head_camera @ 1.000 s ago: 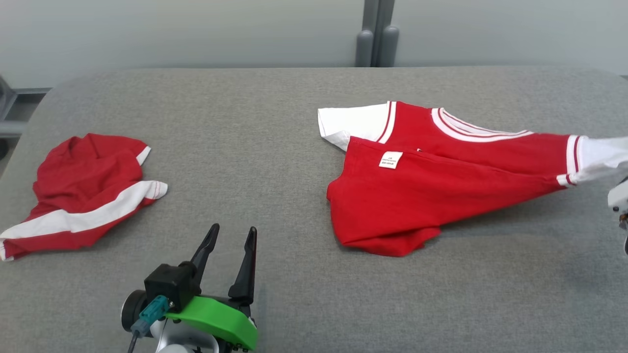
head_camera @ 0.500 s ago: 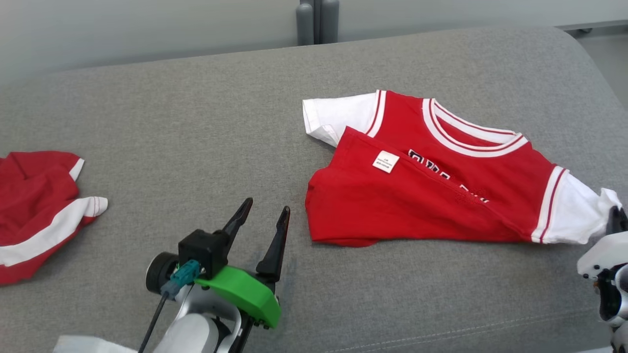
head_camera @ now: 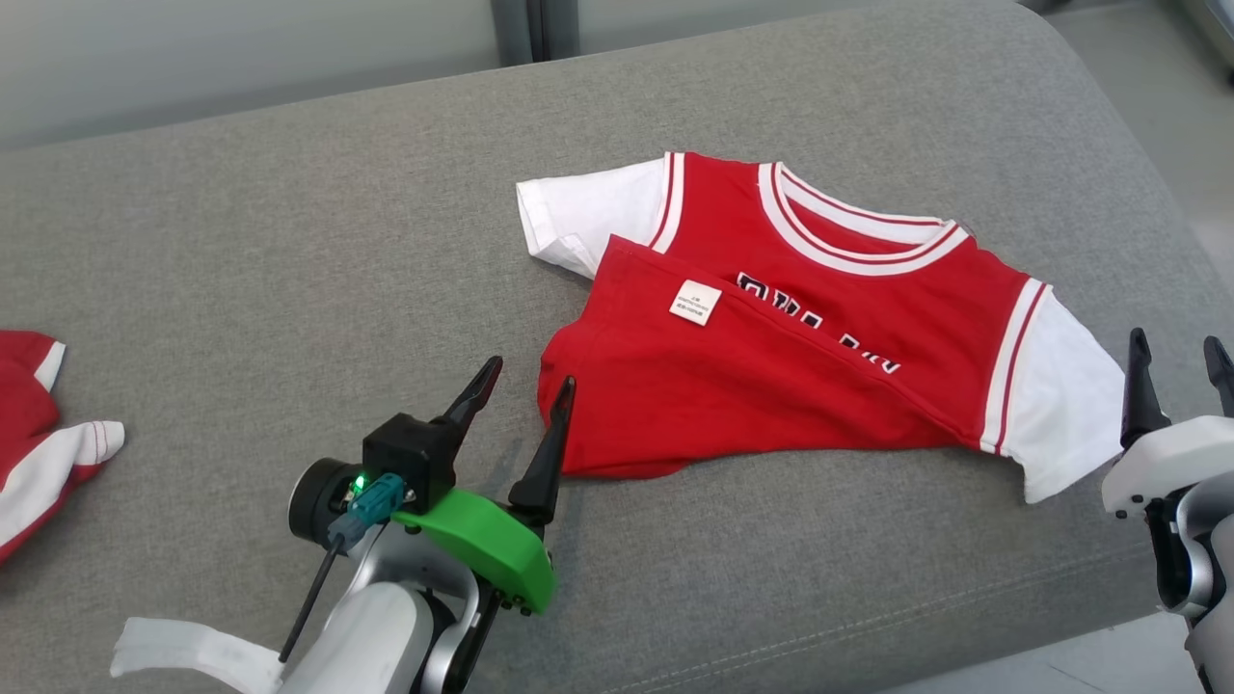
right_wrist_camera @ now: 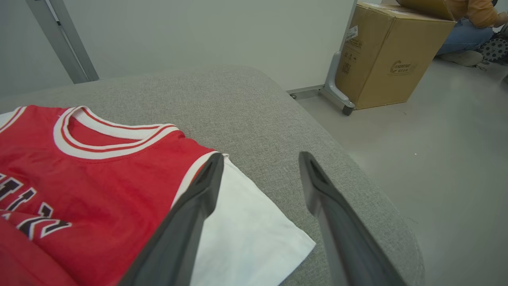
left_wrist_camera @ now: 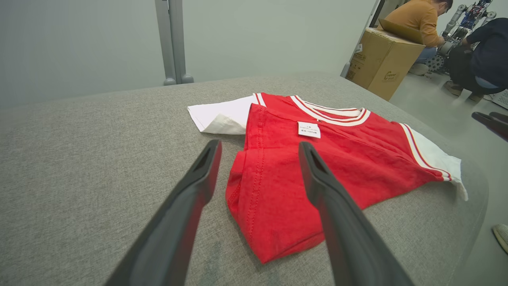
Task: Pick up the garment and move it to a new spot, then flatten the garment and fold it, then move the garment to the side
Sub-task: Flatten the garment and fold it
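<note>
One red jersey-style garment lies toward the right end of the grey bench. Its collar points away from the robot and both white sleeves are spread. Its lower part is turned up over the chest, so an inside label shows and the lettering is half covered. It looks placed but not flat, so flattening is probably the step in hand.

The left end effector has its fingers wide apart and empty, right at the near-left corner of the turned-up flap. The right end effector, also spread wide and holding nothing, sits just beside the white sleeve on the robot's right.

To do this well, the left should pinch only the top layer at the flap's stitched edge and peel it off the chest. The right should pin the sleeve side so the body does not drag along.

Room is uneven. That sleeve lies near the bench's rounded right edge, with floor and a cardboard box beyond. Open bench stretches left, up to a second red-and-white garment.
</note>
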`<state>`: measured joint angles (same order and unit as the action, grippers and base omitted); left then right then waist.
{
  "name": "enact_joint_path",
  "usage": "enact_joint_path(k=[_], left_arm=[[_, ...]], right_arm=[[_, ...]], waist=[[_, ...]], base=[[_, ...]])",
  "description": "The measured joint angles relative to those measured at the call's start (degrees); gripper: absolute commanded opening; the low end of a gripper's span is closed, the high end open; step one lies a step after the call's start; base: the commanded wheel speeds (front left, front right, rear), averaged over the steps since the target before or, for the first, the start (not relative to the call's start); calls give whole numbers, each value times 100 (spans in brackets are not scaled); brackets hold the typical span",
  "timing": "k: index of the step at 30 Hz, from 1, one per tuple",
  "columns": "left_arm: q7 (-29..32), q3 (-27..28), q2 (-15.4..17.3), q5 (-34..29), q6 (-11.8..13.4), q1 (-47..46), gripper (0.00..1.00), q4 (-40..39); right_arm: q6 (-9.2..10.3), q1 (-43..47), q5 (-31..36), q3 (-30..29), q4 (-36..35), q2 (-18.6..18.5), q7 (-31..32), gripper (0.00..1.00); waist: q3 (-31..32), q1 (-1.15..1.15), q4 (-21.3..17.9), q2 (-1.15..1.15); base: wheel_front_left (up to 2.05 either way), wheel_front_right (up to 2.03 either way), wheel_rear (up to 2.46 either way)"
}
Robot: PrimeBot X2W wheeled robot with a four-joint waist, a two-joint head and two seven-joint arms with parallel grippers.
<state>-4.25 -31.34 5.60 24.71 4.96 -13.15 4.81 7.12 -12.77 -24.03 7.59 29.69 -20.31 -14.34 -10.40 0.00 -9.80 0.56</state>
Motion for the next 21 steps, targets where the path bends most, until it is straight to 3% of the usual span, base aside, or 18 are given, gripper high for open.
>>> enact_joint_path(k=[14,21], left_arm=[[155,-227,-104,-222,0,-572,100,48],[321,-410,-126,-401,-31,-937,100,164]], right_arm=[[4,793,448,-519,-105,81,-1,100],[4,683,453,-566,1,348,-1,100]], waist=[[-347,0,-192,0],[-588,0,-224,0]], base=[[0,0,0],[0,0,0]])
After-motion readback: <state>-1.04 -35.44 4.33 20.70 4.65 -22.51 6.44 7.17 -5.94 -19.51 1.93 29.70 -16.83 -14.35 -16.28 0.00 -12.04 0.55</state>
